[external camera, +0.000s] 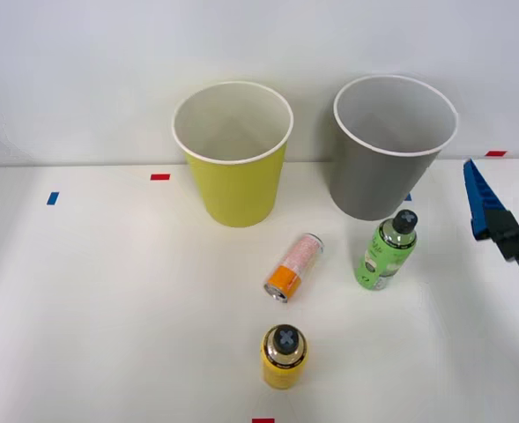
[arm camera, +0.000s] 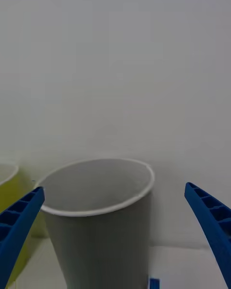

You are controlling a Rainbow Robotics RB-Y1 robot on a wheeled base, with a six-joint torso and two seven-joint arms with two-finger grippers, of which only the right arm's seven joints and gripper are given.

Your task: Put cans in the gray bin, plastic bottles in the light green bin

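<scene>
Currently the right gripper has jaws spread wide, empty, facing the gray bin.

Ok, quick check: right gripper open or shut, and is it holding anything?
Right gripper: open and empty, fingers spread wide, facing the gray bin.

The smooth matt gray plastic-looking bin contrasts with the glossy green plastic bottle and the ribbed blue matt fingers.
</scene>
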